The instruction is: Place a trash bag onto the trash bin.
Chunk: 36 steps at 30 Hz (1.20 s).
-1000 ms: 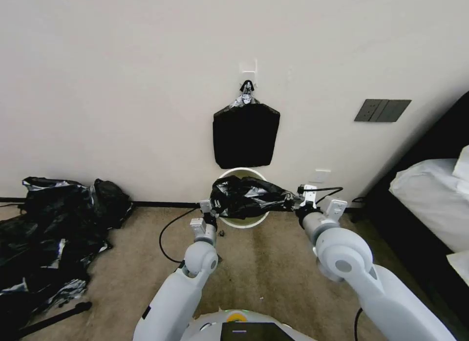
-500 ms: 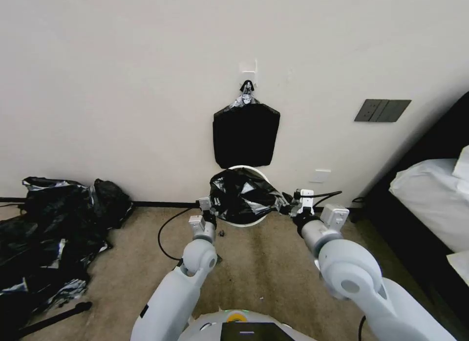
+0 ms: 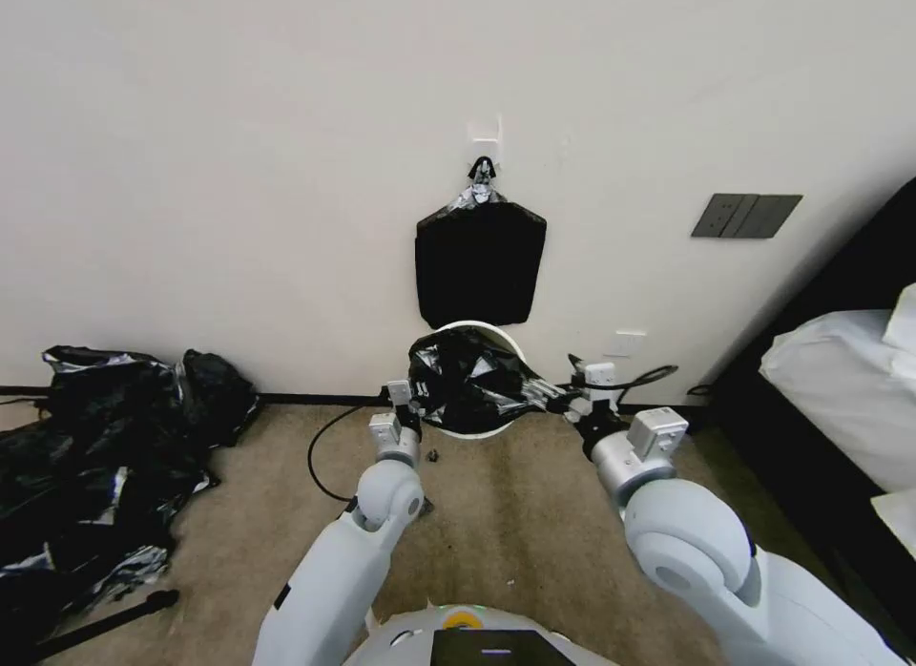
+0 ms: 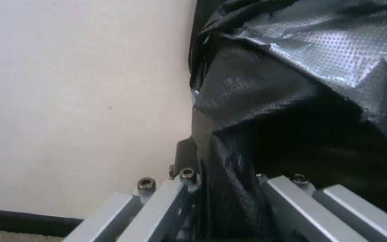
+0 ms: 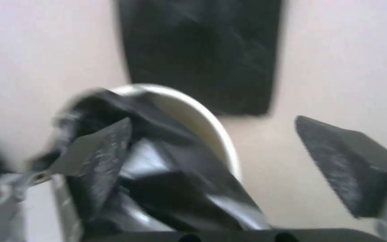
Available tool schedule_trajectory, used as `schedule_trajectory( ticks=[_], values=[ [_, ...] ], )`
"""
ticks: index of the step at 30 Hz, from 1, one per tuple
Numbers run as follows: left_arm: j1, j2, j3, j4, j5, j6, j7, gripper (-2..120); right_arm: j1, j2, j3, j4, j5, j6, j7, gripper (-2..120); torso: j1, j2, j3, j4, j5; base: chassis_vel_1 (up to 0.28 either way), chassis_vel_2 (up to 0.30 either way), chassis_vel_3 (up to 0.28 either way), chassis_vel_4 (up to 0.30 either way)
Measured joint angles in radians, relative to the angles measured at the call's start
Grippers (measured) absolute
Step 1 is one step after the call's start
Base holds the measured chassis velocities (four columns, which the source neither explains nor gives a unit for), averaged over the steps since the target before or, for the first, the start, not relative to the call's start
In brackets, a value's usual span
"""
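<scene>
The trash bag [image 3: 468, 378], glossy wrinkled black plastic, lies bunched over the mouth of the trash bin [image 3: 474, 326], a cream-white bucket standing against the wall. My left gripper [image 3: 408, 404] is at the bin's left side, shut on the bag's edge; in the left wrist view the plastic [image 4: 292, 101] is pinched in that gripper [image 4: 222, 188]. My right gripper [image 3: 563, 397] is at the bin's right side, where a corner of the bag reaches toward it. In the right wrist view that gripper [image 5: 212, 127] stands open, with the bag [image 5: 166, 168] and the bin's rim [image 5: 211, 117] beyond one finger.
A flat black bundle [image 3: 480, 265] hangs from a wall hook right above the bin. A heap of black plastic [image 3: 95, 456] covers the floor at the left. A bed [image 3: 840, 389] stands at the right. My left arm's cable [image 3: 320, 466] loops above the beige carpet.
My right gripper has opened and moved up a little, with the bag still over the bin's mouth. The bag has bunched up, with a corner still stretched toward the right gripper.
</scene>
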Motion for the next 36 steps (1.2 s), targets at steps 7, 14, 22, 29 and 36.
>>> schedule_trajectory(
  ticks=[7,14,22,29,36],
  values=[
    [-0.005,0.022,0.009,-0.007,0.045,0.002,0.008,1,0.137,-0.056,-0.115,-0.035,-0.094,0.001,-0.218,100,0.000,0.000,0.000,0.0001,-0.0001,0.000,0.000,0.000,0.000],
    [-0.009,0.030,0.020,-0.016,0.141,-0.003,0.035,1,0.242,-0.080,-0.244,-0.152,-0.319,-0.034,-0.420,98,0.000,0.000,0.000,0.0000,0.0001,0.000,0.000,0.000,0.000],
    [-0.011,0.031,0.029,-0.035,0.197,-0.003,0.045,1,0.330,-0.093,-0.352,-0.209,-0.385,-0.070,-0.456,92,0.000,0.000,0.000,-0.0002,0.0000,0.000,0.000,0.000,0.000],
    [-0.002,0.030,0.035,-0.058,0.228,-0.006,0.047,1,0.374,-0.051,-0.389,-0.253,-0.381,-0.082,-0.403,90,0.000,0.000,0.000,-0.0001,0.0000,0.000,0.000,0.000,0.000],
    [0.000,0.030,0.045,-0.069,0.246,-0.010,0.053,1,0.394,-0.035,-0.397,-0.278,-0.401,-0.089,-0.388,84,0.000,0.000,0.000,-0.0001,-0.0001,0.000,0.000,0.000,0.000]
  ],
)
